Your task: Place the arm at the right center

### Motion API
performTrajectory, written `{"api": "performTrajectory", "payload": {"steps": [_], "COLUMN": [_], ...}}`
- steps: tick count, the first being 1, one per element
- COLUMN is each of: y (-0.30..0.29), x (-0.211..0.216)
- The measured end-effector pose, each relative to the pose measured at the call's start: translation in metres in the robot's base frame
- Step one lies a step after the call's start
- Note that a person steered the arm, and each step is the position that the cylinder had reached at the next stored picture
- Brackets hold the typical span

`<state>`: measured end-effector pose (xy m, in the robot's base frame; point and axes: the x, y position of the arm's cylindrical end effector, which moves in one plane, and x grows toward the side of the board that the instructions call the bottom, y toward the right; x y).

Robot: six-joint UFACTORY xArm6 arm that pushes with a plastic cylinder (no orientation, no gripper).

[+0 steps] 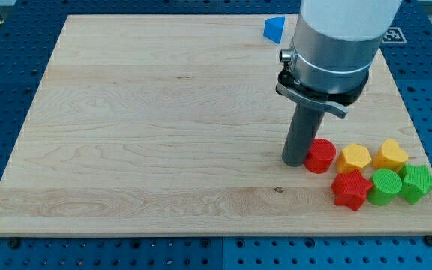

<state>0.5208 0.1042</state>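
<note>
Tip (294,162) down right of counter's middle.
Touching red cylinder (322,156) beside clustered blocks; no end effector jaws to judge.

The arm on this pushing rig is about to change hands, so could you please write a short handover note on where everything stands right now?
My tip rests on the board, toward the view's right, just left of the red round block and very close to it; contact cannot be told.

Blocks: two yellow blocks to the right of the red round one; below them a red star, a green round block and a green star. A blue block sits near the top edge.

Done: tip is in the right half at about mid height.
Left: probably a short move further right, past the cluster.
</note>
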Motion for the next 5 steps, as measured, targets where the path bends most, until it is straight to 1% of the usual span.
{"api": "performTrajectory", "payload": {"steps": [1, 2, 3, 4, 5], "y": [0.0, 0.02, 0.023, 0.023, 0.029], "x": [-0.019, -0.003, 0.003, 0.0, -0.026]}}
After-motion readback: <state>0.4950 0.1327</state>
